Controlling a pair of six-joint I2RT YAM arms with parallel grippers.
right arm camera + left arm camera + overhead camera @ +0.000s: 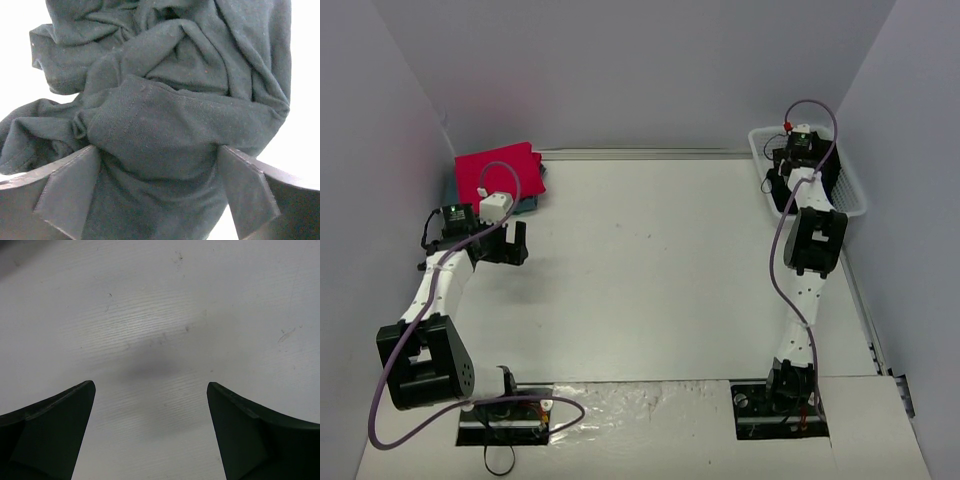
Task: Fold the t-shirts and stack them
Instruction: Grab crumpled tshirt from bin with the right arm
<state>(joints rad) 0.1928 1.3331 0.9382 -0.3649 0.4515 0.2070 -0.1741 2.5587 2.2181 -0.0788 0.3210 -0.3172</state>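
Right pincer (pixel 157 150) gapes around the black t-shirt (pixel 165 75) in the basket (pixel 855 197) at 2 o'clock, while the left pincer (pixel 150 383), also released, hangs over the desk (pixel 650 270) near the red-pink t-shirt (pixel 495 170) at 10 o'clock.

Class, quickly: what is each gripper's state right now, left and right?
Left gripper: open, holding nothing, over the table.
Right gripper: open, jaws either side of the black t-shirt, not clamped.

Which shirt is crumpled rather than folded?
The black t-shirt, bunched up in the white basket beneath the right gripper. The red-pink t-shirt lies folded flat on the teal-blue t-shirt.
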